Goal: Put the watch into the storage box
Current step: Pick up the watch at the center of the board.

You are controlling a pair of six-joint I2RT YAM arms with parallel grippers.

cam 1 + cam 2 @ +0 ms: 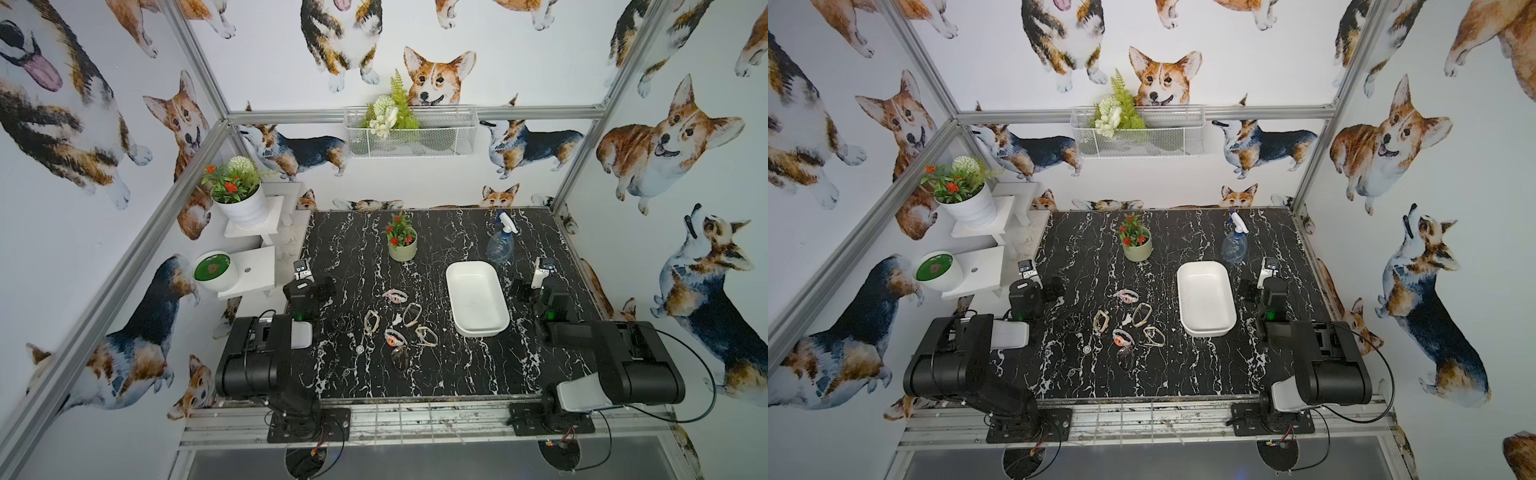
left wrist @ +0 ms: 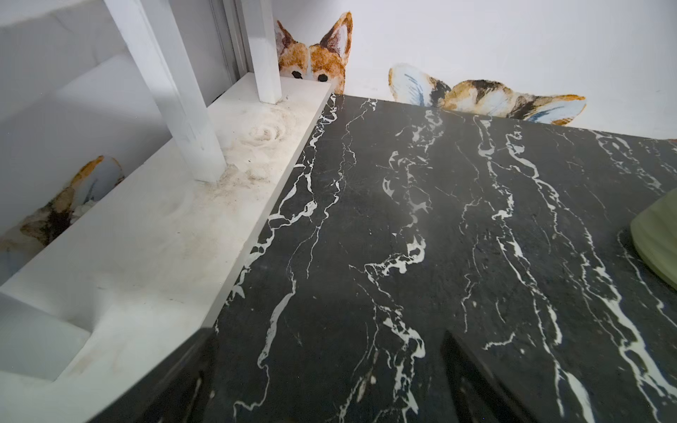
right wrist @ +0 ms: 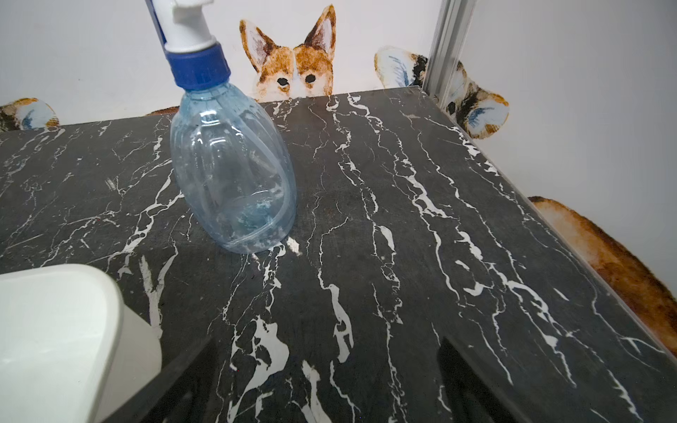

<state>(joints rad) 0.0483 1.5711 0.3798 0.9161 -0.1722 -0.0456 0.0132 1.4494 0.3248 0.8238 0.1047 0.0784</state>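
Left gripper (image 2: pixel 326 395) and right gripper (image 3: pixel 322 395): jaws spread wide, holding nothing, low over the black marble table (image 1: pixel 457 374). I see the watches (image 1: pixel 391 340) clustered near the storage box (image 1: pixel 451 291), on its left-arm side, none inside. Spray bottle (image 3: pixel 234 164) stands beyond the box.

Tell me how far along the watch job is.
Done: nothing; the storage box is empty. In hand: nothing; the left end effector and right end effector are open. Left: the watches all lie on the table beside it.
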